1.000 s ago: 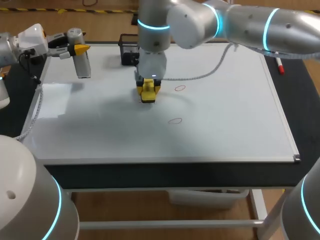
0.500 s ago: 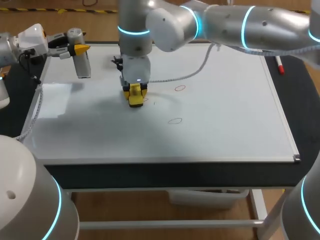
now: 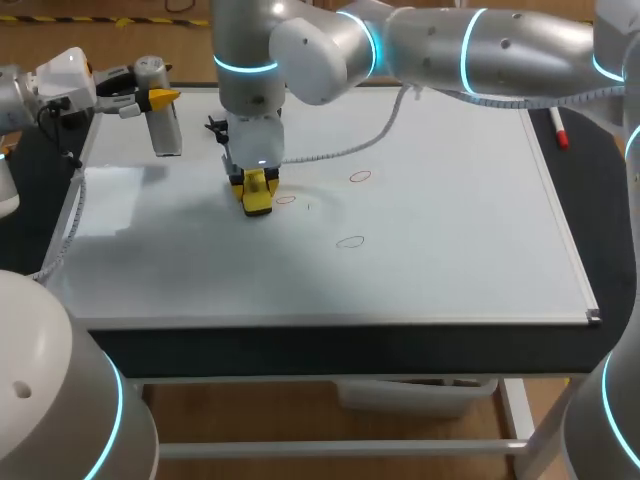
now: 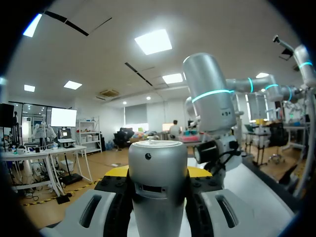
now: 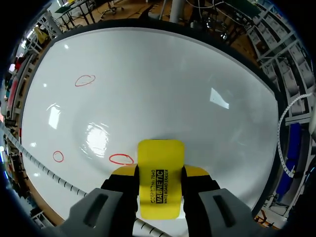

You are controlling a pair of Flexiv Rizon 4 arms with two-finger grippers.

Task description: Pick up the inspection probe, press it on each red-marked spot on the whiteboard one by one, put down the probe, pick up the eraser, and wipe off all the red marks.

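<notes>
The whiteboard [image 3: 450,230] covers the table and bears three small red rings: one [image 3: 360,176] mid-board, one [image 3: 350,241] nearer the front, and one [image 3: 286,200] just right of the eraser. My right gripper [image 3: 257,190] has come in over the board's left-middle and is shut on the yellow eraser [image 3: 258,197], pointing down at the surface. The right wrist view shows the eraser [image 5: 159,175] between the fingers, with a red ring [image 5: 121,159] close beside it. At the far left corner, off the board, my left gripper [image 3: 155,98] is shut on the silver inspection probe [image 3: 166,130], [image 4: 158,182].
A red marker pen [image 3: 558,130] lies beyond the board's right edge. A cable [image 3: 350,145] trails from the right arm across the board's back half. The board's metal frame [image 3: 330,320] runs along the front.
My right arm has carried the eraser leftward across the board, uncovering the red ring now just to its right. The left arm and the probe have stayed still.
</notes>
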